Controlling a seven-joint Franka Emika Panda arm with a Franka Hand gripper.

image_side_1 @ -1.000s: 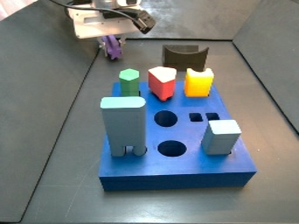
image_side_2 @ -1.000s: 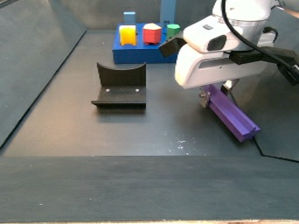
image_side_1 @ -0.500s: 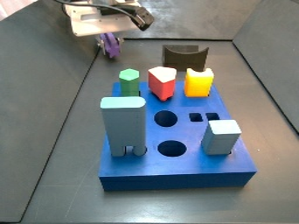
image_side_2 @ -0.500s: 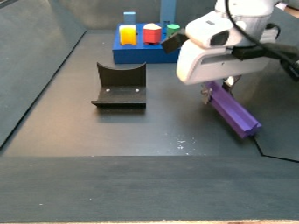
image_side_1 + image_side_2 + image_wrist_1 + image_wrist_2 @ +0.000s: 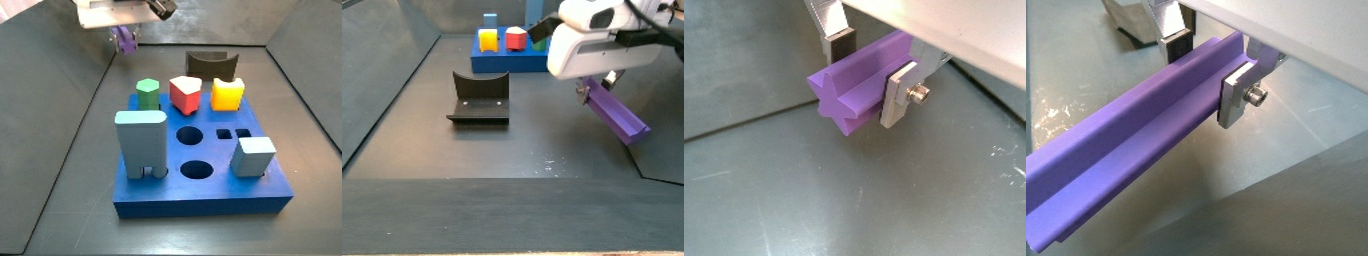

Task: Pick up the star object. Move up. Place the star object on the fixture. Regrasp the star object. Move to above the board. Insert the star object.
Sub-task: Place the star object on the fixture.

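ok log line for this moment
gripper: shut on star object | star object: lifted off floor, tilted | fixture: empty | phase: moving up

4 cameras cover the scene. In a side view the camera looks down from high up at the near end of the board (image 5: 201, 165), with the fixture (image 5: 211, 64) behind it and the gripper (image 5: 124, 38) far off at the frame's top. In a side view from the opposite end, low over the surface (image 5: 462, 185), the fixture (image 5: 478, 98) sits mid-frame, the board (image 5: 509, 50) far back, the gripper (image 5: 596, 92) near. Both wrist views sit close behind the fingers (image 5: 901, 95) (image 5: 1235, 96), looking along the star object (image 5: 858, 85) (image 5: 1133, 145) toward the surface.
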